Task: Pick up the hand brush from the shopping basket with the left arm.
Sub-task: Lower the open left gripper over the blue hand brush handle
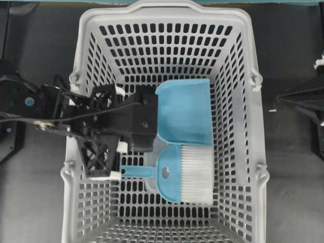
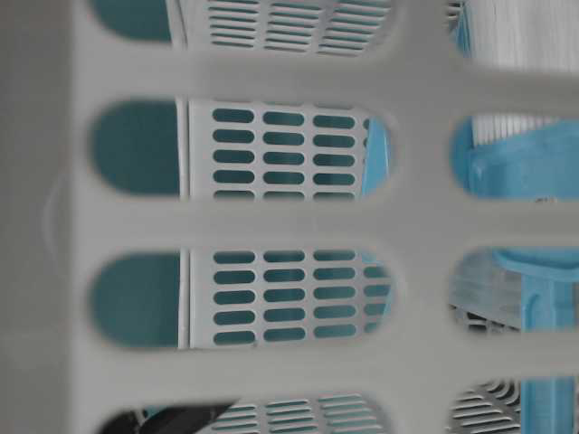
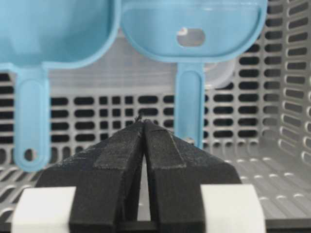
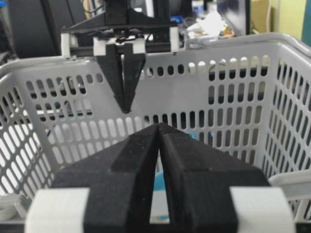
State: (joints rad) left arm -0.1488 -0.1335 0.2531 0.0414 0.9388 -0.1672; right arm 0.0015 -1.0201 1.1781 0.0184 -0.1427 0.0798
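Fingers of the left gripper are pressed together with nothing between them — they hang inside the shopping basket, tips aimed at the floor just short of the hand brush. Closed as they are, they cannot take the handle; in my judgement they must part before any grasp.

Nearest the left gripper is the brush's thin handle, pointing toward it and propped above the slotted floor, which suits a pinch from above. Beyond the handle comes the body with its small hole, then the white bristles toward the far wall.

Beside the brush lies the dustpan, its edge touching or overlapping the brush body — a risk of snagging on the lift.

Outside the basket, the right gripper rests with fingers together, holding nothing, evidently parked clear.
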